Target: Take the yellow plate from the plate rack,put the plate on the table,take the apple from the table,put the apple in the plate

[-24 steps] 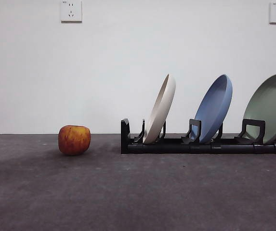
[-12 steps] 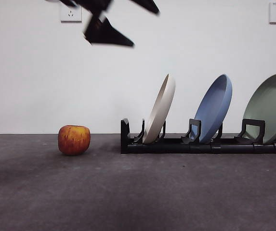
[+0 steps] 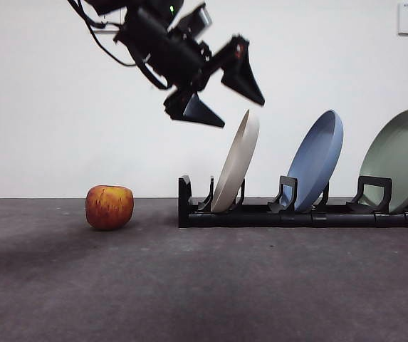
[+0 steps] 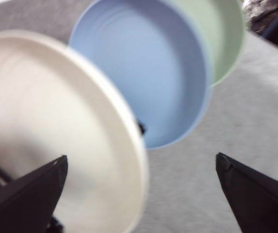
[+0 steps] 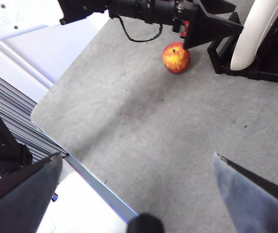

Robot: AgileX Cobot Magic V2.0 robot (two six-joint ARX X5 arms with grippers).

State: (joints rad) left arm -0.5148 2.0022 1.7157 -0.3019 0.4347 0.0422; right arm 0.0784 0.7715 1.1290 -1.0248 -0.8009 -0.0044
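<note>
The yellow plate [image 3: 236, 167], cream coloured, leans on edge in the leftmost slot of the black plate rack [image 3: 296, 215]. My left gripper [image 3: 243, 115] comes in from the upper left, open, with its jaws just above and beside the plate's top rim, not touching it. In the left wrist view the plate [image 4: 46, 121] reaches only about halfway across the space between the open jaws of that gripper [image 4: 140, 157]. The red apple [image 3: 109, 206] rests on the table [image 3: 204, 285] left of the rack. My right gripper [image 5: 137, 156] is open and empty, high above the table, away from the apple [image 5: 176, 58].
A blue plate [image 3: 316, 160] and a pale green plate [image 3: 399, 160] stand in the rack's slots to the right of the yellow one. A white wall is close behind. The right wrist view shows the table's edge [image 5: 56, 141].
My left arm has dropped into the front view from the top left and moved right and down, reaching the cream plate's top rim. The apple and plates have not moved.
</note>
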